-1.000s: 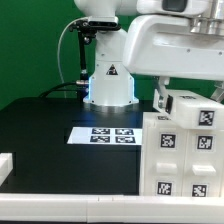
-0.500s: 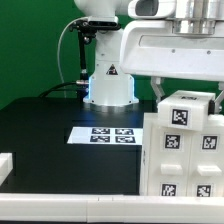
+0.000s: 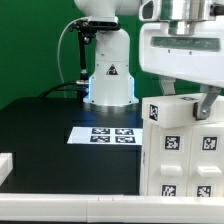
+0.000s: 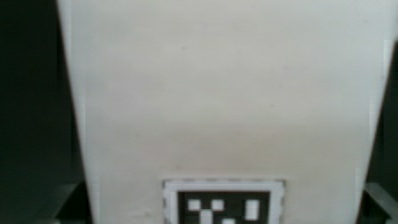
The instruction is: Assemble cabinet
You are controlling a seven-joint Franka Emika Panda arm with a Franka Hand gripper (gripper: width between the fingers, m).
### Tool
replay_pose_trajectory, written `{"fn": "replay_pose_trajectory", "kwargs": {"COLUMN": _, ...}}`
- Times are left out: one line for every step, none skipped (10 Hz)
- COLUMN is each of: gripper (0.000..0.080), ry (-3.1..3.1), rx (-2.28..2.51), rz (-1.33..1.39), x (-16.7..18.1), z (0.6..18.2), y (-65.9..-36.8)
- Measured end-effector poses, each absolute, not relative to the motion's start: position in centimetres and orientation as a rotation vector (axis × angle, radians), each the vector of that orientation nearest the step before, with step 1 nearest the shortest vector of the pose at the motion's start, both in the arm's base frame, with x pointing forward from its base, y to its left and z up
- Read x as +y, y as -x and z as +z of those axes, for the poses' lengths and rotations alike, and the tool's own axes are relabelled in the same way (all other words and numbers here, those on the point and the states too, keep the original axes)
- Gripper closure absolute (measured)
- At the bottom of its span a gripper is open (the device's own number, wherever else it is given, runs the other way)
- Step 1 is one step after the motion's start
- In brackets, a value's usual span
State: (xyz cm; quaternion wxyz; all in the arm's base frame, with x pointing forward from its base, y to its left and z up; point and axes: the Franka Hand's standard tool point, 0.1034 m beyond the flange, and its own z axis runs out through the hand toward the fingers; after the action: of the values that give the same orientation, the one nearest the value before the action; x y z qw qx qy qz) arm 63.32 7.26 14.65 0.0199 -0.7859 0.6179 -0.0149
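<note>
Your cabinet [image 3: 185, 150] sits at the exterior view's right on the black counter [image 3: 60, 130], already one big tagged box, so most looks done. The end effector [image 3: 183, 100] straddles its top block, probably gripping it, though I can't quite confirm contact. Marker board [image 3: 104, 134] lies beside.

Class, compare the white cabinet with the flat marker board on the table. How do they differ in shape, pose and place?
The cabinet is a tall boxy block standing upright; the marker board is a thin sheet lying flat. The cabinet sits under the gripper at the exterior view's right; the marker board lies alone near the robot's base. Both are white and carry black-and-white tags.
</note>
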Motion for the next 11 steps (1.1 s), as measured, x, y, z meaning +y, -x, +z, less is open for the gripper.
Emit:
{"fn": "replay_pose_trajectory", "kwargs": {"gripper": 0.0242, "ry": 2.323, "rx": 2.035, "rz": -0.037, "x": 7.3, "z": 14.6, "y": -63.3}}
{"fn": "replay_pose_trajectory", "kwargs": {"gripper": 0.0242, "ry": 2.292, "rx": 2.070, "rz": -0.036, "x": 7.3, "z": 14.6, "y": -63.3}}
{"fn": "replay_pose_trajectory", "kwargs": {"gripper": 0.0242, "ry": 2.221, "rx": 2.143, "rz": -0.031, "x": 7.3, "z": 14.6, "y": -63.3}}
{"fn": "replay_pose_trajectory", "kwargs": {"gripper": 0.0242, "ry": 2.161, "rx": 2.197, "rz": -0.024, "x": 7.2, "z": 14.5, "y": -63.3}}
{"fn": "replay_pose_trajectory", "kwargs": {"gripper": 0.0242, "ry": 2.067, "rx": 2.268, "rz": -0.012, "x": 7.2, "z": 14.5, "y": -63.4}}
{"fn": "replay_pose_trajectory", "kwargs": {"gripper": 0.0242, "ry": 2.094, "rx": 2.244, "rz": -0.014, "x": 7.2, "z": 14.5, "y": -63.4}}
{"fn": "replay_pose_trajectory", "kwargs": {"gripper": 0.0170, "ry": 2.095, "rx": 2.244, "rz": -0.013, "x": 7.2, "z": 14.5, "y": -63.4}}
{"fn": "replay_pose_trajectory", "kwargs": {"gripper": 0.0170, "ry": 2.098, "rx": 2.238, "rz": -0.014, "x": 7.4, "z": 14.6, "y": -63.4}}
{"fn": "replay_pose_trajectory", "kwargs": {"gripper": 0.0058, "ry": 2.110, "rx": 2.208, "rz": -0.021, "x": 7.7, "z": 15.6, "y": -63.6}}
{"fn": "replay_pose_trajectory", "kwargs": {"gripper": 0.0012, "ry": 2.110, "rx": 2.170, "rz": -0.033, "x": 8.1, "z": 17.3, "y": -63.8}}
{"fn": "replay_pose_trajectory", "kwargs": {"gripper": 0.0003, "ry": 2.115, "rx": 2.136, "rz": -0.036, "x": 8.1, "z": 19.1, "y": -63.9}}
